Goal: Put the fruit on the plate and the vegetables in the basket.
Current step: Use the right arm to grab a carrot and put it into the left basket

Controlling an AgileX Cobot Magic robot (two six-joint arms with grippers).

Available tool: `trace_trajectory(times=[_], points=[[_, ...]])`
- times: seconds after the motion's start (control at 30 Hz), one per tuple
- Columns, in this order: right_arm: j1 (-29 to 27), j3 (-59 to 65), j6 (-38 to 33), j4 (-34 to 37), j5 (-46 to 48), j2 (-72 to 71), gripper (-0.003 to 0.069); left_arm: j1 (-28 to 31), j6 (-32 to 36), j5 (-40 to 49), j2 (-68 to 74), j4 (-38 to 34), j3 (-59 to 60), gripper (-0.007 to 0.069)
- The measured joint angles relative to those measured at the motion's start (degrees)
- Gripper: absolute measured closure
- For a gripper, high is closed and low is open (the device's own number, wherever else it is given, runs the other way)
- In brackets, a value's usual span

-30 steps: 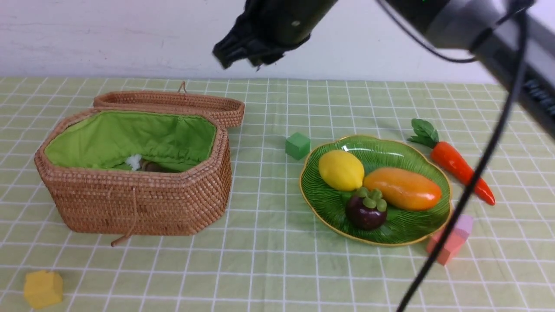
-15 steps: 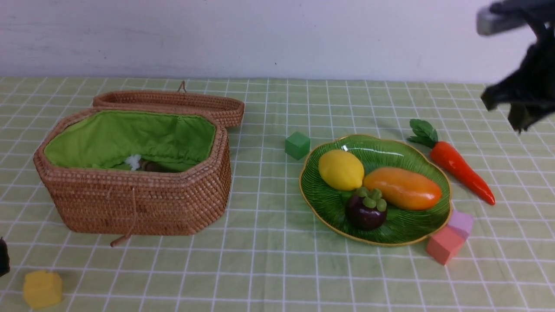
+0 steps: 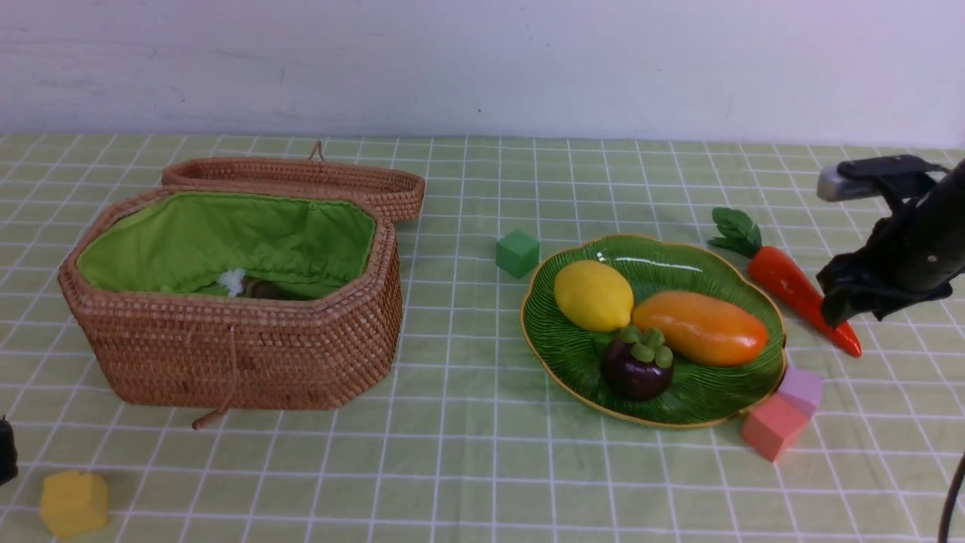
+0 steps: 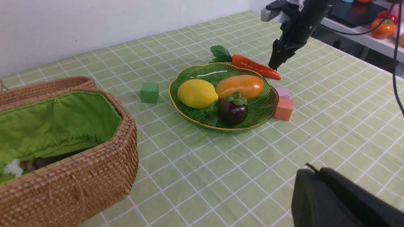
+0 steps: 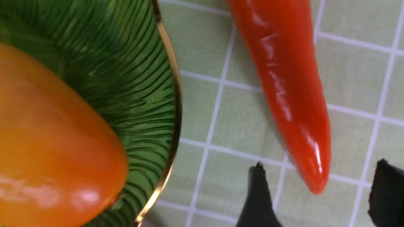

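The lemon (image 3: pixel 592 296), mango (image 3: pixel 701 328) and mangosteen (image 3: pixel 637 366) lie on the green plate (image 3: pixel 709 403). The carrot (image 3: pixel 791 283) lies on the cloth to the right of the plate. My right gripper (image 3: pixel 835 311) is open and low over the carrot's pointed tip. In the right wrist view its fingers (image 5: pixel 258 189) stand either side of the carrot's tip (image 5: pixel 284 78) without touching it. The basket (image 3: pixel 249 354) stands open at the left, with a dark piece and a white bit half hidden inside. My left gripper (image 4: pixel 311 171) is shut and empty, at the near left edge (image 3: pixel 4 450).
The basket lid (image 3: pixel 301 181) lies behind the basket. A green cube (image 3: pixel 518 253) sits left of the plate. A pink cube (image 3: pixel 770 426) and a lilac cube (image 3: pixel 802 388) touch the plate's near right rim. A yellow block (image 3: pixel 74 502) is at the near left.
My right arm has swung from high over the table's middle to the right and come down to the carrot's tip. My left gripper has come into view at the left edge.
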Motion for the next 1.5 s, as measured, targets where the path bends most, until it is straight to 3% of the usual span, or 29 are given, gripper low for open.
trace_trajectory(times=[0.2,0.33,0.6,0.83,1.17,1.33,1.5], points=[[0.0,0.0,-2.0,0.2,-5.7,3.6,0.0188,0.0,0.0,0.0,0.0,0.0,0.0,0.0634],[0.0,0.0,-2.5,0.2,-6.6,4.7,0.0222,0.0,0.0,0.0,0.0,0.0,0.0,0.0634],[0.0,-0.4,-2.6,1.7,-6.4,5.9,0.0402,0.0,0.0,0.1,0.0,-0.1,0.0,0.0630],[0.0,-0.6,-0.5,1.7,-3.3,5.1,0.0405,0.0,0.0,0.7,0.0,-0.2,0.0,0.0629],[0.8,0.0,10.2,4.1,7.3,-12.2,0.0405,0.0,0.0,2.0,0.0,-0.1,0.0,0.0624],[8.8,0.0,10.5,7.6,12.4,-19.5,0.0405,0.0,-1.6,3.9,0.0,5.4,0.0,0.0624],[28.0,-5.1,6.3,10.5,10.7,-21.4,0.0405,0.0,-19.4,6.0,0.0,25.7,0.0,0.0624]])
